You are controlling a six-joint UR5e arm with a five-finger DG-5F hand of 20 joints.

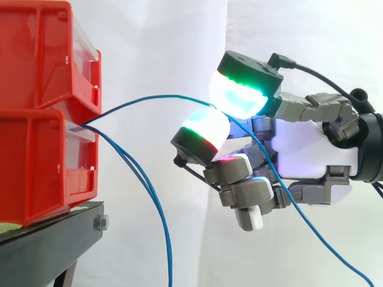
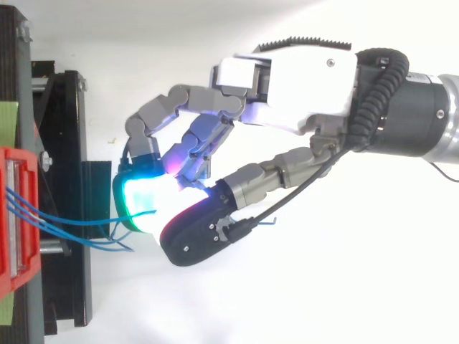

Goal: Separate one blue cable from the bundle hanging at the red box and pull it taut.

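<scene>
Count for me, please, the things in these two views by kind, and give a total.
red bins: 2
blue cables: 3, one pinched in the hand, two hanging loose
black stand: 1
hand: 1
total: 7

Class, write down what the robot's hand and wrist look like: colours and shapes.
The hand has a white shell over its palm and grey, blocky finger links. Its fingertips are thick rounded pads in black housings, glowing white with green and red edges. The wrist behind is a black cylinder, then silver.
</scene>
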